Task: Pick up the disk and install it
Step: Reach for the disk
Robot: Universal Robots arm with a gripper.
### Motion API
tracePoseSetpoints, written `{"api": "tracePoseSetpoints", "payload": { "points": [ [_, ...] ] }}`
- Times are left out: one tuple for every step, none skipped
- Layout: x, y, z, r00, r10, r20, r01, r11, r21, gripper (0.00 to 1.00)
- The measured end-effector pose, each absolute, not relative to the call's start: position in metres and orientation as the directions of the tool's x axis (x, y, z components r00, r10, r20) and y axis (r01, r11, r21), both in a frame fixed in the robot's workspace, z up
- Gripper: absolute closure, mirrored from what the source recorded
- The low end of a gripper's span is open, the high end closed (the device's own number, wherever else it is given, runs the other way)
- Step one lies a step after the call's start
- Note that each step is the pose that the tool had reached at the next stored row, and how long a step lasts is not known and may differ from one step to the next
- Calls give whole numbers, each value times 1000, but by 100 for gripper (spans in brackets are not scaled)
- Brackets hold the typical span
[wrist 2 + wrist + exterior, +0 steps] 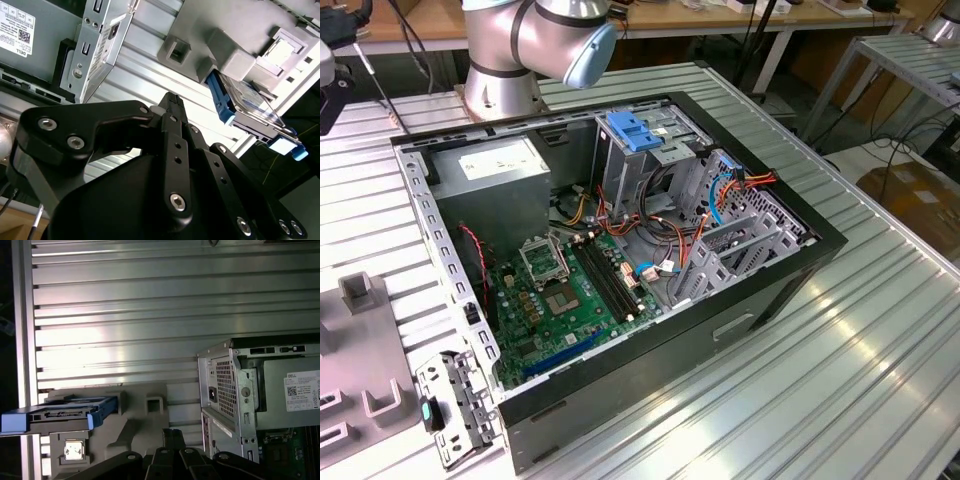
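The disk [60,415] sits on a grey holder [130,432] on the ribbed desk [125,315], outside the open computer case [260,390]. From here it is edge-on, its label out of sight, and in the second wrist view a block of the holder covers part of it. The end effector [172,434], mostly cut off, hangs apart from the disk, tips pinched together on nothing.

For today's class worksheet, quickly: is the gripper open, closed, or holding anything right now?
Gripper: closed, holding nothing; the disk sits apart from it in the grey holder.
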State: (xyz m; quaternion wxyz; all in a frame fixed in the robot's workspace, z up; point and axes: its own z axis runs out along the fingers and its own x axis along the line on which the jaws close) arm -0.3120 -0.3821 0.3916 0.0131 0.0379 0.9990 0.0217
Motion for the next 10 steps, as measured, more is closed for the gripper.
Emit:
{"api": "tracePoseSetpoints", "payload": {
  "points": [
    [-313,-382,392,-997,76,-24,75,996,44,89],
    [-314,-382,392,-997,76,-24,75,996,44,89],
    [-315,-382,392,-997,76,-24,75,996,44,89],
    [-316,-382,392,-997,76,-24,75,996,44,89],
    [-317,-382,392,-997,76,-24,75,996,44,89],
    [-318,-382,392,-997,76,-25,75,996,44,89],
    [-319,-382,392,-997,76,-24,75,996,44,89],
    [-320,-381,392,-997,76,-24,75,996,44,89],
    [-322,-381,392,-997,76,-24,75,996,44,89],
    [-323,-381,392,-997,76,-25,75,996,44,89]
  ]
}}
